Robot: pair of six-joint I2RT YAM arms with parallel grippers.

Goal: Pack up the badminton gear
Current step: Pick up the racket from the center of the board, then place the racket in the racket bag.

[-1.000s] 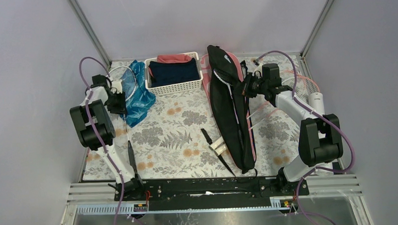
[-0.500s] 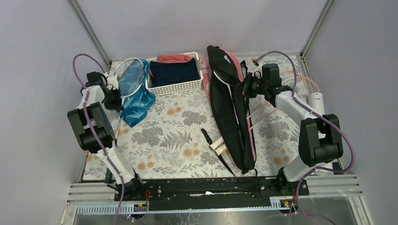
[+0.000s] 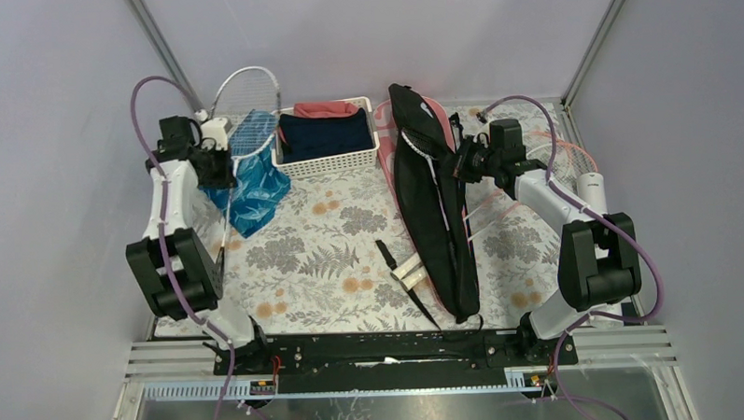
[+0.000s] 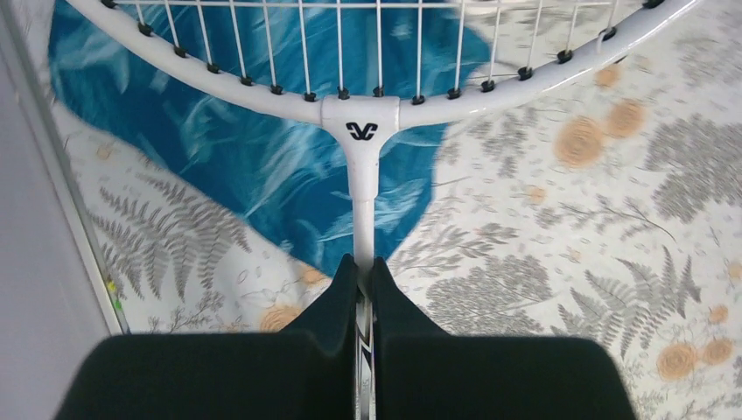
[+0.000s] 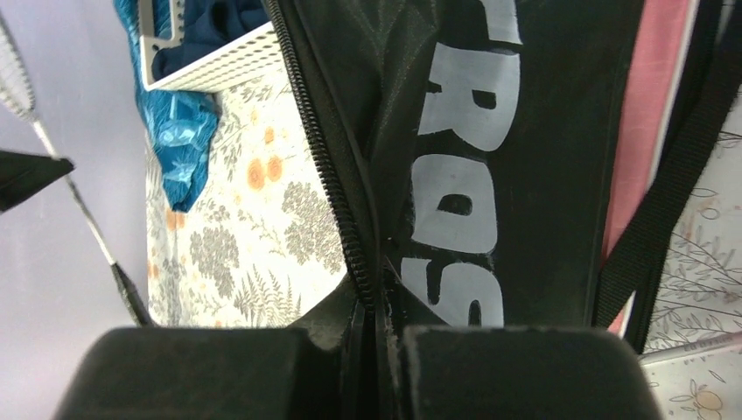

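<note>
- Right of centre on the flowered table, the black "CROSSWAY" bag lies lengthwise over the pink bag, its far end raised. The right gripper is pinched tight on the fabric edge at the zipper, seemingly to hold the mouth up so a racket can slide in.
- At the far left, the left gripper is clamped on the thin shaft of a white-framed racket, just below the throat. The strung head is tilted up above the blue plastic bag. Gripping this close to the head likely keeps the light frame steady in the air.
- Near the table's right edge, the long white shuttlecock tube lies flat, not yet packed.
- Toward the front centre, a black strap and white handles lie just beside the black bag's near half, well apart from both grippers. Whether the rackets' heads sit inside the bag I cannot tell.
</note>
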